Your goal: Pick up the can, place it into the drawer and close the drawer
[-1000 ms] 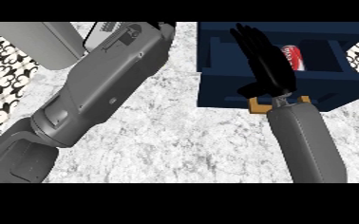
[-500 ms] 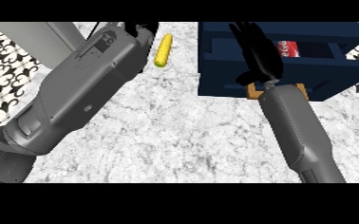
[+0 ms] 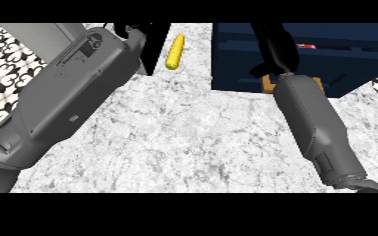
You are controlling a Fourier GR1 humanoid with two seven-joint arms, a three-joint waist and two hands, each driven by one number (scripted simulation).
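Can lies in the drawer beside my right hand, fingers straight, holding nothing. Next: keep pushing the front until it is squarely shut.

- The can is red with a pale marking. Only a thin strip of it shows, inside the drawer towards its far side, just right of the right hand; the drawer front and cabinet cover the rest. Whether it stands or lies cannot be told.
- The drawer is dark navy blue with boxy walls. It is pulled open at the far right of the table, and a tan handle sits on its near front face.
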